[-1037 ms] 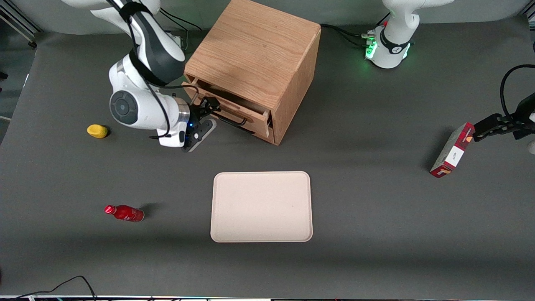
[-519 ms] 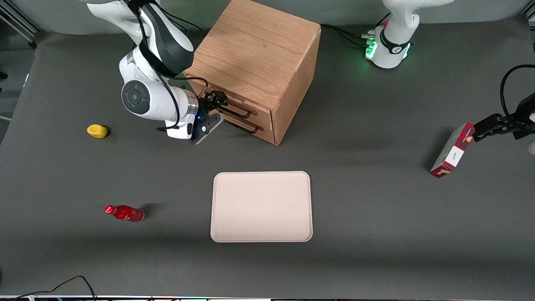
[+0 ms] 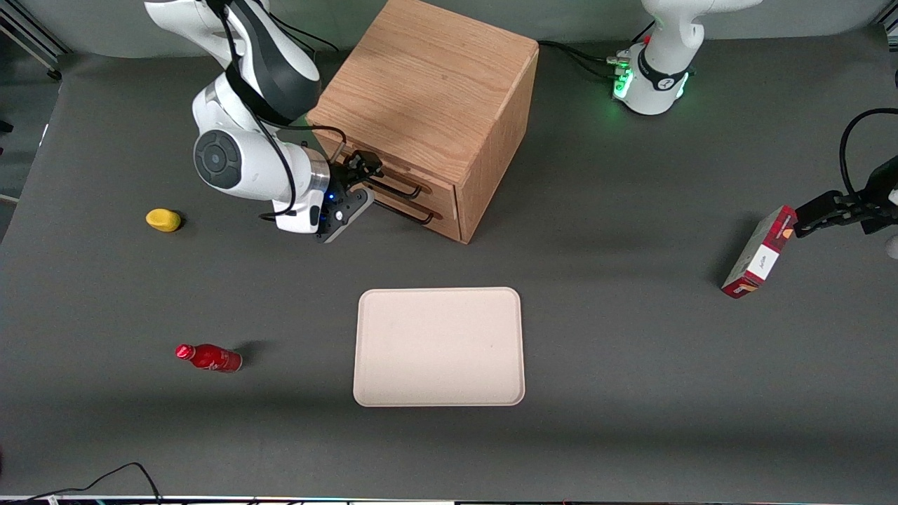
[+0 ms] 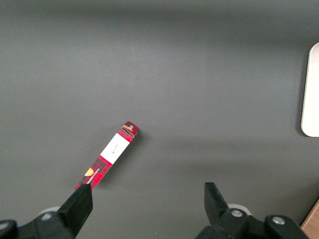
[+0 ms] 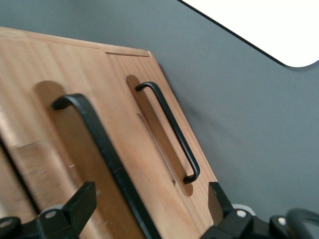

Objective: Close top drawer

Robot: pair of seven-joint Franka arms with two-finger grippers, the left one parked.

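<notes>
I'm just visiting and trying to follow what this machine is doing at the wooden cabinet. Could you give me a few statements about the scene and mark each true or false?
1. The top drawer sits pushed in, flush with the cabinet front. True.
2. The claw is wide open in front of the drawer handles. True.
3. The claw is shut on the top drawer's handle. False: its fingers stand apart, with the handle between them.
4. A red bottle lies in the tray. False: it lies on the table, beside the tray, toward the working arm's end.
5. A yellow object lies on the table. True.
</notes>
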